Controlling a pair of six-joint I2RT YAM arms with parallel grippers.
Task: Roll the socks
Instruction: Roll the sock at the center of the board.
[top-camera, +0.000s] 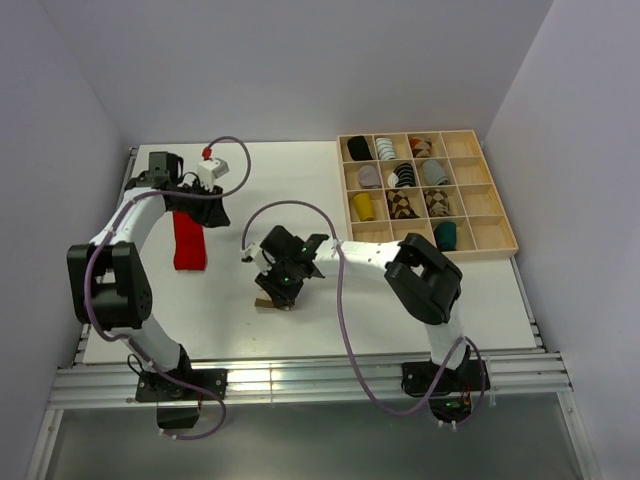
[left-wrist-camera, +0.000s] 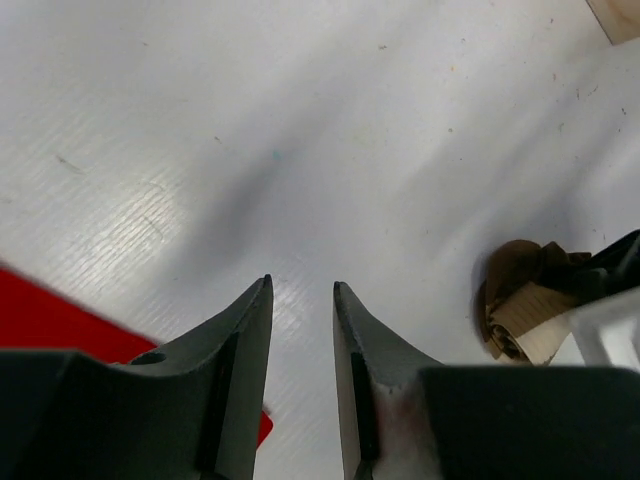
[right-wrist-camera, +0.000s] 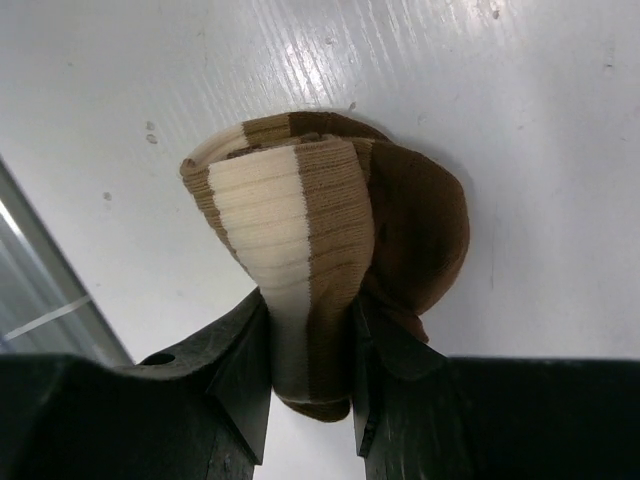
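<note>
Brown-and-cream striped sock (right-wrist-camera: 320, 250), loosely bunched and folded, tight between the right jaws; left jaws narrowly apart, empty.

Open table (top-camera: 290, 180) lies between red sock (top-camera: 188, 243) and sock tray (top-camera: 490, 233); the right arm (top-camera: 370, 255) blocks mid-table.

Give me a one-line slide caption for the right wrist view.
Right gripper shut on a bunched brown-and-cream striped sock, white table behind.
</note>
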